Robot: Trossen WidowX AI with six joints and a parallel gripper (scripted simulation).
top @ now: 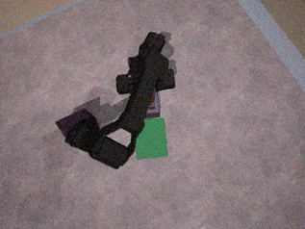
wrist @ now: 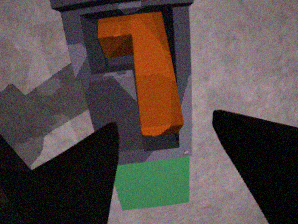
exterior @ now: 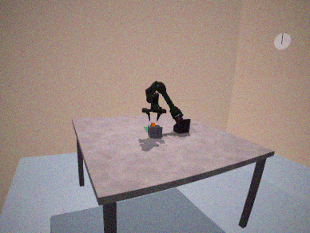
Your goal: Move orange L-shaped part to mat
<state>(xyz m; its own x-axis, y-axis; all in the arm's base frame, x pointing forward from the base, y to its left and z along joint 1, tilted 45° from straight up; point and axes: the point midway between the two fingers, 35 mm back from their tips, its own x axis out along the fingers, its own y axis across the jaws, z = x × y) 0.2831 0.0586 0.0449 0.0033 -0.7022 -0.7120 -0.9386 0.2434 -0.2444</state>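
The orange L-shaped part (top: pixel 152 99) (exterior: pixel 153 124) (wrist: pixel 155 95) is tilted in the grey tray (top: pixel 153 115) (exterior: pixel 156 132) (wrist: pixel 184 100). Its L-shaped end is in the pocket at the top of the wrist view; its straight end, towards the mat, stands raised with a dark gap under it. The green mat (top: pixel 151 140) (exterior: pixel 146 129) (wrist: pixel 154 185) lies beside the tray at that end. My gripper (exterior: pixel 153 120) (wrist: pixel 165 123) is open and empty above the part, its fingertips on either side of the raised end in the wrist view. In the top view the arm hides the fingertips and most of the part.
The arm's base (top: pixel 76 124) (exterior: pixel 182 126) stands on the table (top: pixel 224 155) (exterior: pixel 120 159) to the side of the tray. The tray's raised walls surround the pocket. The arm's shadow falls across the table beside the tray.
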